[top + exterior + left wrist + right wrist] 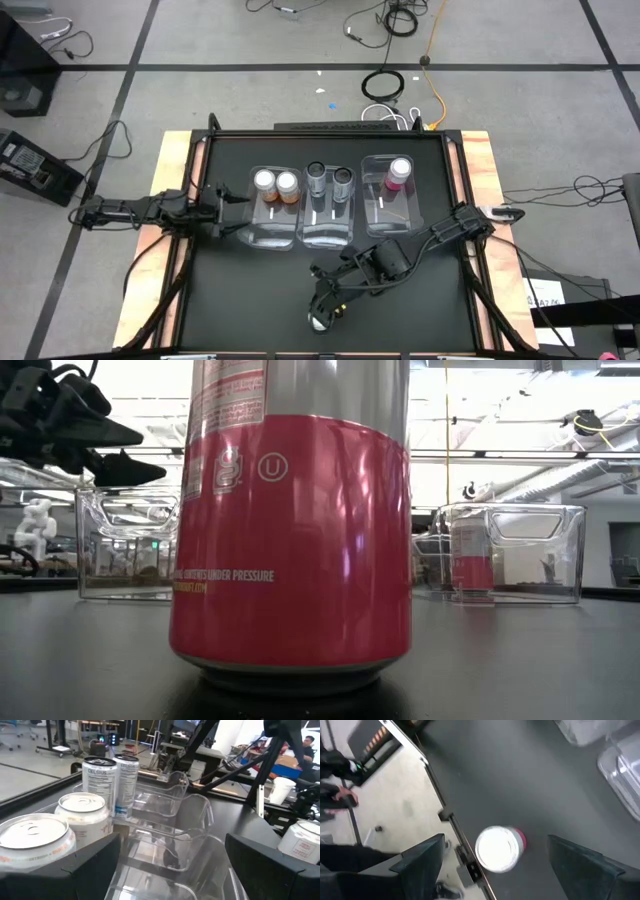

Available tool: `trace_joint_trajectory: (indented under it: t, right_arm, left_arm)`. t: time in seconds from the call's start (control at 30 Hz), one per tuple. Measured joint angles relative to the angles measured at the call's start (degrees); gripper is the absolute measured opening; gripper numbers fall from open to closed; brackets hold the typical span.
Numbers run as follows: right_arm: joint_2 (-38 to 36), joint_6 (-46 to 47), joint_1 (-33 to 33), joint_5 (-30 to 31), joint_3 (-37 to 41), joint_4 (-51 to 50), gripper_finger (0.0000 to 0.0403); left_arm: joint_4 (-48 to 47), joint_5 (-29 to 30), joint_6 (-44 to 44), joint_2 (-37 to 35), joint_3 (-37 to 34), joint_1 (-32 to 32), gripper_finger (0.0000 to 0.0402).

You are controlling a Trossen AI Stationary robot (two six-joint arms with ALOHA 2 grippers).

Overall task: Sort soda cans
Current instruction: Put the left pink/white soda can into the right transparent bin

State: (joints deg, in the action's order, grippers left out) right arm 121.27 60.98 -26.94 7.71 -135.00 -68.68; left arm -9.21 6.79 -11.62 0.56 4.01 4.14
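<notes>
Hovering with fingers apart, the right gripper [322,305] is sitting above the last pink cylindrical soda can [319,321] near the table's front edge. Five cans are resting sorted in the clear plastic bins [327,232]. The left gripper [232,198] is waiting, parted, beside the orange pair [275,183].

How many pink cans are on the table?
2. One pink can stands inside the right-hand bin; the other pink can stands loose near the table's front edge, under the right tool. None seems hidden.
</notes>
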Motion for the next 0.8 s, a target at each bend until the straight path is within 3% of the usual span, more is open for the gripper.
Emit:
trace_joint_trajectory:
  t: [0.2,0.8]
  right_arm:
    - [0.0,-0.36,-0.03,-2.18,0.0,-3.54,0.0338]
    - [2.27,1.19,-2.65,-2.26,0.0,-1.93,0.0338]
  left_arm:
    - [-0.01,0.59,0.02,0.14,0.0,0.0,0.0369]
    - [-0.03,0.74,0.04,0.15,-0.04,0.0,0.0369]
